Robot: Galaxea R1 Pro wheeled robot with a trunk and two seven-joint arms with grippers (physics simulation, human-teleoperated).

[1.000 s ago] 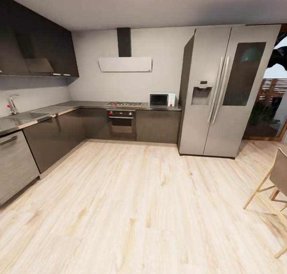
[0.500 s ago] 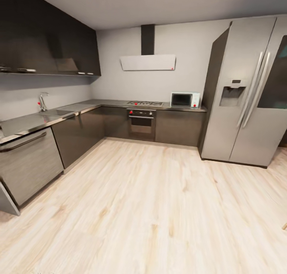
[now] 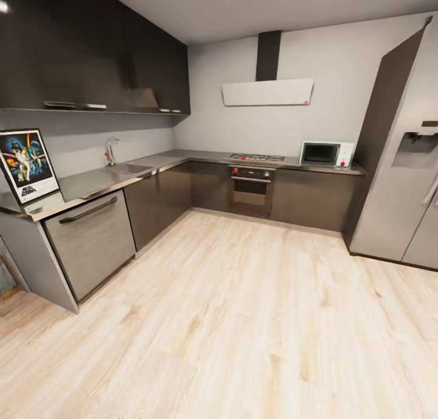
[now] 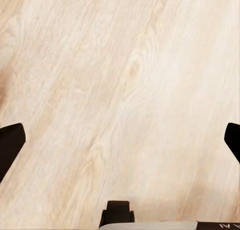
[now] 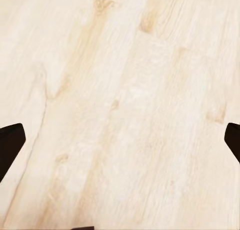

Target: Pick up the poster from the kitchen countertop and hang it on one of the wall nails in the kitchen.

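Pale wood flooring (image 3: pixel 243 321) lies between me and the work area. The poster (image 3: pixel 27 165) stands upright at the near end of the desk (image 3: pixel 91 181), leaning back toward the wall, its long axis vertical and its printed face turned toward me. In the head view it sits far to my left, so my left arm is judged the nearer one; the base must close in on that end of the desk before any reach is possible. My left pincer (image 4: pixel 120 140) is spread wide, its dark fingertips (image 4: pixel 10 145) at opposite edges of the left wrist view, pointing down at bare floor. My right pincer (image 5: pixel 120 145) is likewise spread wide and empty over the floor. The faucet (image 3: pixel 110 151) marks the sink farther along the desk, well apart from the poster. I cannot make out any wall nail.
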